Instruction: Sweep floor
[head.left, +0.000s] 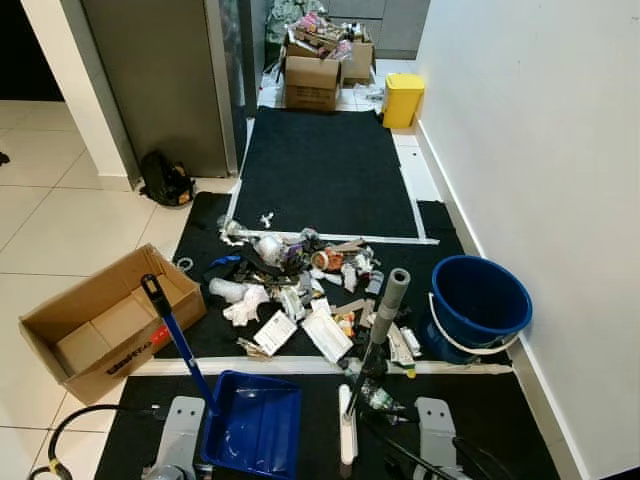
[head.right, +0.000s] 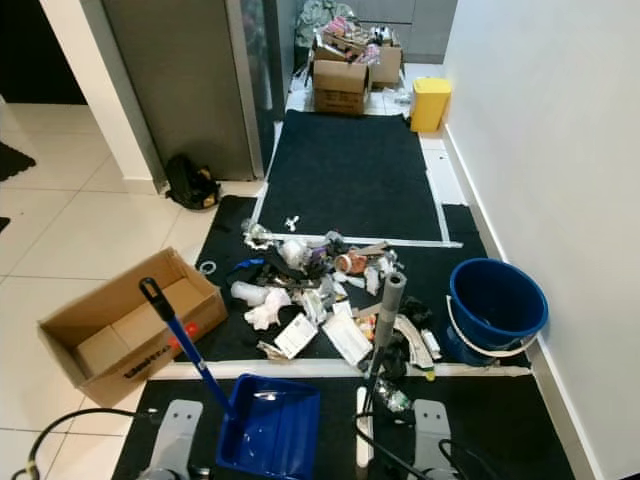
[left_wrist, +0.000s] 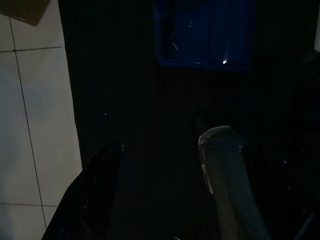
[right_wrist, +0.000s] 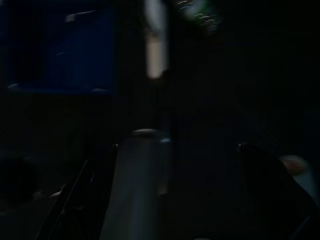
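While both hands sit low at the frame's near edge, both are open and empty. Blue dustpan (head.left: 255, 420) rests on black mat (head.left: 330, 165); litter pile (head.left: 300, 285) lies beside blue bucket (head.left: 478, 300).

The dustpan (head.left: 255, 425) is cut off at the lower edge of the left eye view, but the broom head (head.left: 346, 428) is not. Some single items in the litter pile (head.left: 300, 285) can be told. The right wrist view is dark and blurred.
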